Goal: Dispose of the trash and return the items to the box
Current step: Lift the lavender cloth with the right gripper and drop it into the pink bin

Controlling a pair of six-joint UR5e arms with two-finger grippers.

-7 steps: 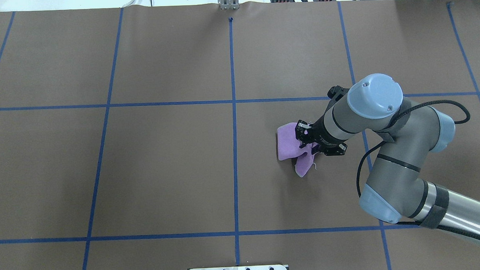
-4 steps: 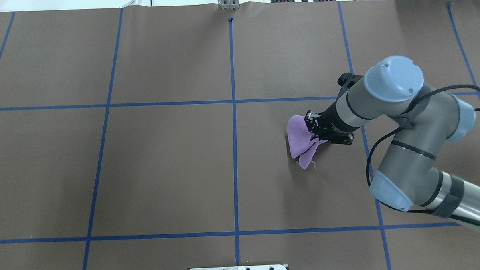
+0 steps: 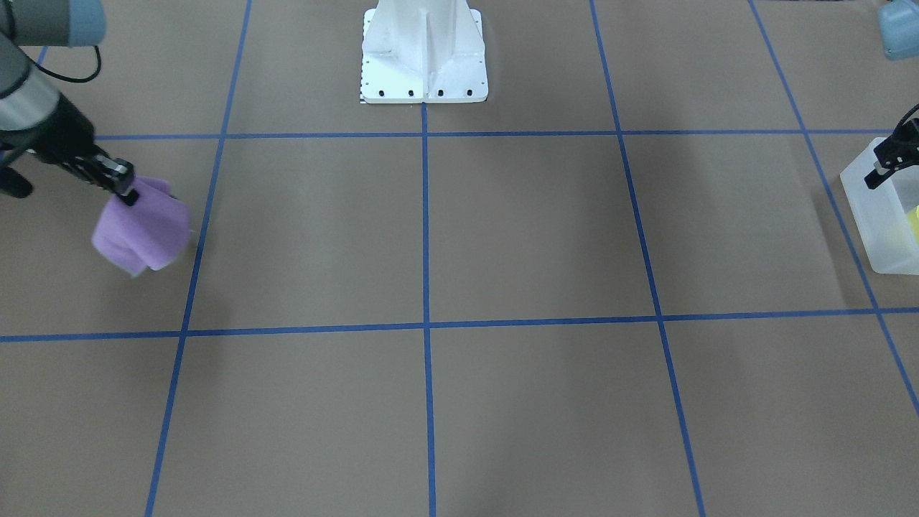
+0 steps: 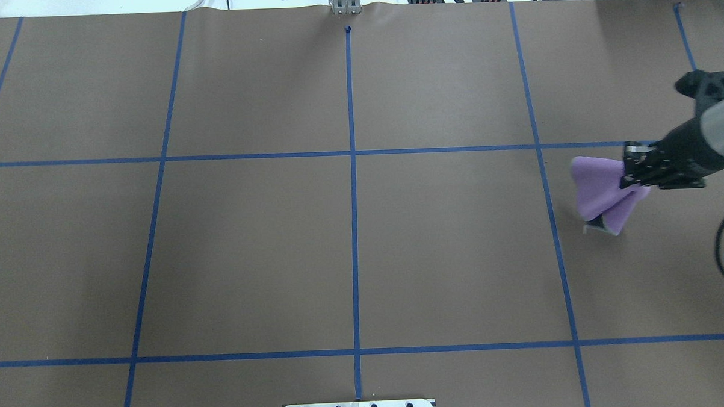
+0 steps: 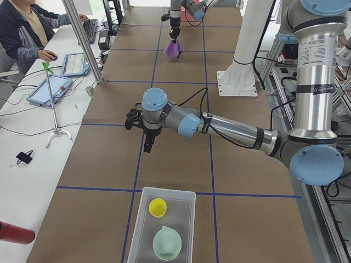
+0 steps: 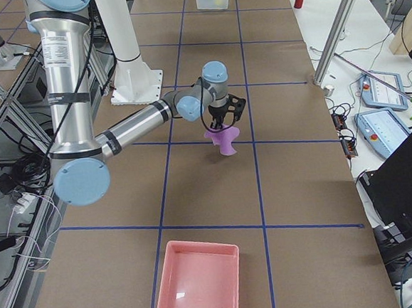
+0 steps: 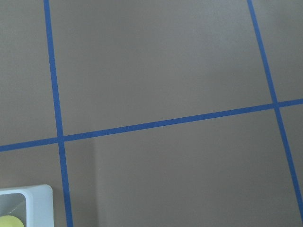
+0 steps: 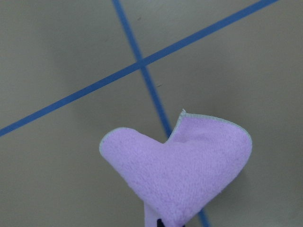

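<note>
The trash, a purple cloth [image 4: 599, 189], hangs off the table with my right gripper [image 4: 633, 174] shut on its upper edge, near the table's right end. The same cloth [image 3: 140, 226] shows in the front view, and it fills the lower part of the right wrist view as the cloth [image 8: 184, 165]. The box [image 5: 167, 190] stands at the table's left end. It holds the items: a yellow cup [image 5: 158, 207] and a mint-green bowl [image 5: 166, 244]. My left gripper [image 5: 148, 143] hovers over the table just beside the box; it is open.
A pink tray [image 6: 195, 283] lies at the table's right end, beyond the hanging cloth. The white robot base [image 3: 423, 54] stands at the table's middle edge. A person [image 5: 24, 27] sits at a side bench with tablets.
My right arm has swung well to the right with the cloth in its grip. The cloth has come off the table and now hangs free.
</note>
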